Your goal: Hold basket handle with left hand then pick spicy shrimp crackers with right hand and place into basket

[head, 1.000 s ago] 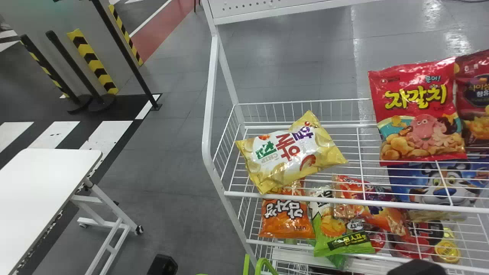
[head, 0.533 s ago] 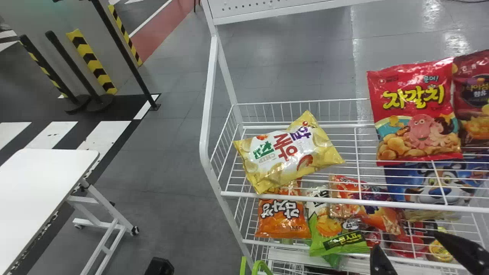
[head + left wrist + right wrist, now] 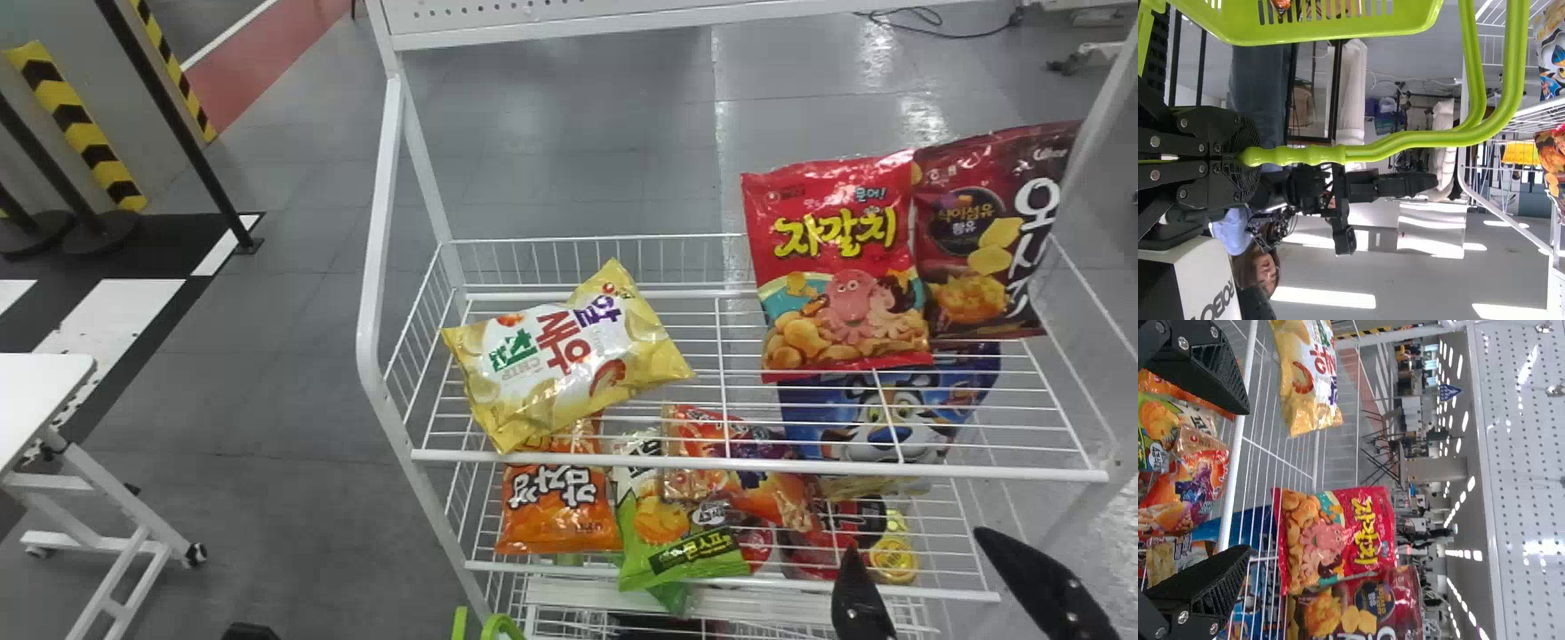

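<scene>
Floor (image 3: 293,498): grey, smooth, glossy, seamed into tiles.
Left gripper (image 3: 1245,157): closed around the basket handle (image 3: 1405,140).
Basket (image 3: 1318,33): lime-green plastic, slotted wall, rounded rim; handle ridged at the grip.
Right gripper (image 3: 916,542): open, holding nothing, before the lower shelf's right part; black, tapering fingers, ribbed on the inner faces.
Lower shelf (image 3: 969,594): white wire, loaded with crinkled bags.
Spicy shrimp crackers (image 3: 765,484): in the red-orange bag on the lower shelf, partly behind the front rail (image 3: 1005,472) and wires of the upper shelf.
Neighbours: orange bag (image 3: 556,511) farther left, green bag (image 3: 689,547) overlapping in view, blue bag (image 3: 876,413) to the right.
Upper shelf: plump yellow bag (image 3: 569,356) lying askew at left; glossy red bag (image 3: 845,267) and dark red bag (image 3: 978,240) upright at right.
Off left: white tabletop (image 3: 36,400), flat, on a wheeled frame.
Beyond: striped yellow-black post (image 3: 84,133).
</scene>
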Robot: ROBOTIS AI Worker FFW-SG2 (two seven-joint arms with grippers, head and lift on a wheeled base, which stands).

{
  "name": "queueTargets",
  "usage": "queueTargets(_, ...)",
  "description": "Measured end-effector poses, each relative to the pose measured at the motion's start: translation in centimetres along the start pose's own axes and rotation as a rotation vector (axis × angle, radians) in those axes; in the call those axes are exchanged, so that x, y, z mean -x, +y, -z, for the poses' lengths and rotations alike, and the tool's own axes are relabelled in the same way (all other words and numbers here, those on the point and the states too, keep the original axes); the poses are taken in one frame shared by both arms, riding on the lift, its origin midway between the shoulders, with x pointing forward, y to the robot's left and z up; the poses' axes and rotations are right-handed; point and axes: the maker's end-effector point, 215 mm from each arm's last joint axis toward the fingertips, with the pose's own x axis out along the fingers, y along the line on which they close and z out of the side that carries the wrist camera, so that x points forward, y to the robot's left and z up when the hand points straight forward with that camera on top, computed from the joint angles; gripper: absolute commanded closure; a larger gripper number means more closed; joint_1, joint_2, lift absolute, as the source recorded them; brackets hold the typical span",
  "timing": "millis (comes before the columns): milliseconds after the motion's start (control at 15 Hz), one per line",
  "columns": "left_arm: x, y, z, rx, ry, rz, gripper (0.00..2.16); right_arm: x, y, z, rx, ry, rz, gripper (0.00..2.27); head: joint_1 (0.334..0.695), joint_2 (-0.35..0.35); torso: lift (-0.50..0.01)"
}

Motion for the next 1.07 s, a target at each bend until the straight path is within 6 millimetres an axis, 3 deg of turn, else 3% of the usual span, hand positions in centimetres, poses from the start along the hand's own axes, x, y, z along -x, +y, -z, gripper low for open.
queueTargets(1067,-0.3,-0.2,0.2,-0.006,0.006,0.004,2.13,2.7,-3.4,0.9,-0.040,-0.063,0.053,0.08,0.695,0.029,-0.007)
